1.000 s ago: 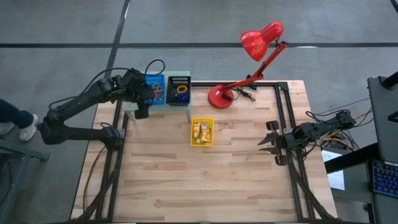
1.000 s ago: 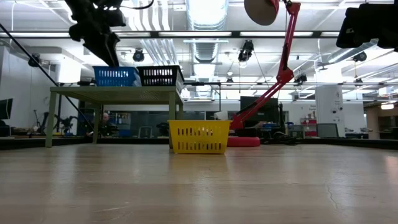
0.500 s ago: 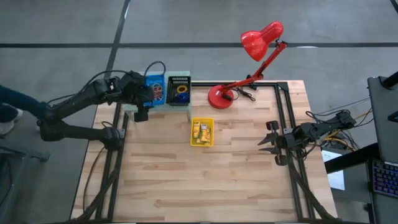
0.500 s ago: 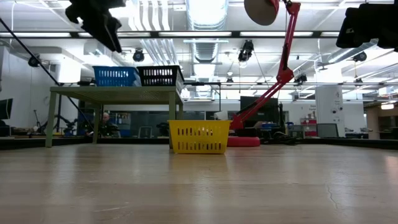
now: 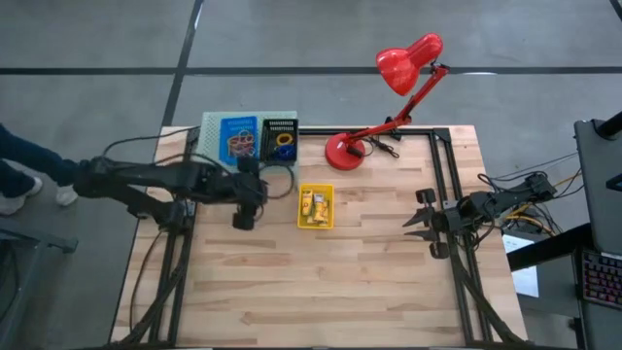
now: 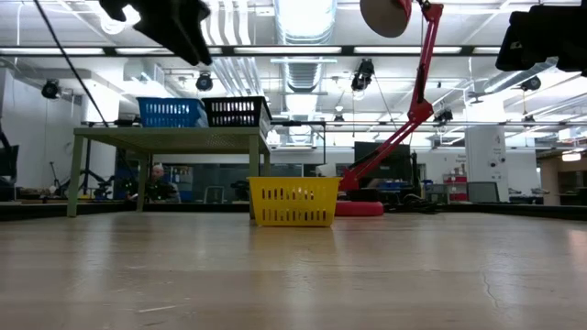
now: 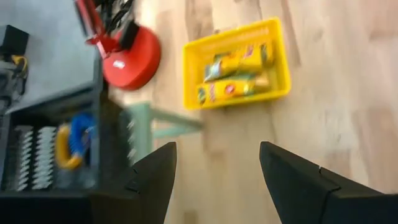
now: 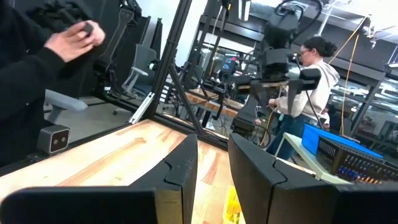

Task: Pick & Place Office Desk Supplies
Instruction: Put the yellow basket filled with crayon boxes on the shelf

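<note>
since the earlier frame the left arm is no longer reaching over the shelf bins; the left gripper (image 5: 243, 208) is now hanging over bare table (image 5: 340, 282) between the pale green shelf (image 5: 212, 129) and the yellow basket (image 5: 315, 206), its fingers (image 7: 298, 180) spread apart and carrying nothing. containers: the yellow basket is sitting near the table's middle, in front of the shelf, and is holding small yellow packets (image 7: 239, 62) lying side by side. the blue bin (image 5: 240, 140) is standing on the shelf with small red and orange items inside, too small to tell apart. the black bin (image 5: 281, 140) is standing just beside it on the shelf, holding a blue ring (image 7: 79, 127) touching a yellow loop (image 7: 64, 149). surroundings: the red desk lamp (image 5: 408, 63) is standing with its round base (image 5: 344, 151) just beside the shelf, its head leaning out past the table's far edge. a black cable (image 5: 284, 180) is looping from the left arm past the shelf's corner. the right gripper (image 5: 420, 216) is waiting well apart over the table's right side, fingers partly open, empty. people are showing in the room beyond, one hand raised. the basket, bins and lamp are sitting as they were.
</note>
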You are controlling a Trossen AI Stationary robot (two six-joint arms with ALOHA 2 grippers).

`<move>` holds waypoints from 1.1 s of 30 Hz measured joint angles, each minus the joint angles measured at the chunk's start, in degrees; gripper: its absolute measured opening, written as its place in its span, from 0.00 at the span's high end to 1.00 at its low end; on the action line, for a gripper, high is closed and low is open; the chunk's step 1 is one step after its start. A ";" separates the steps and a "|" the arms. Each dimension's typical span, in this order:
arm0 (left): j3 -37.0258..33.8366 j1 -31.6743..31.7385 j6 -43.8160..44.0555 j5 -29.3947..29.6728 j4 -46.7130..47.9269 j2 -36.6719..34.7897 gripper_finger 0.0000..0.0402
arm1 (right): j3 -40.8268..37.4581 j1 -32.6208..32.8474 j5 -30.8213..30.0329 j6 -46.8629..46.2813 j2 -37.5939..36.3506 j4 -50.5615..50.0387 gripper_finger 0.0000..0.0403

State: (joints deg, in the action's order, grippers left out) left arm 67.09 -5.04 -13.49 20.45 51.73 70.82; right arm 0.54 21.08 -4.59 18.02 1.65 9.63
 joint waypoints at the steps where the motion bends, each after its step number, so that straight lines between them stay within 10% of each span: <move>1: 0.00 -0.80 0.91 0.10 -1.29 1.31 0.41 | 0.00 0.01 0.01 0.00 0.00 -0.01 0.79; 19: 0.11 -3.16 9.07 -5.48 -20.58 27.21 0.42 | 0.00 0.02 0.01 0.00 0.00 -0.04 0.79; 33: 0.09 -3.16 9.26 -10.91 -24.64 29.64 0.42 | 0.00 0.00 0.00 0.00 0.00 -0.03 0.79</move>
State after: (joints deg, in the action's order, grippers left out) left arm 67.18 -8.21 -4.23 9.54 27.09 100.47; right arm 0.54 21.08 -4.59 18.02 1.65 9.61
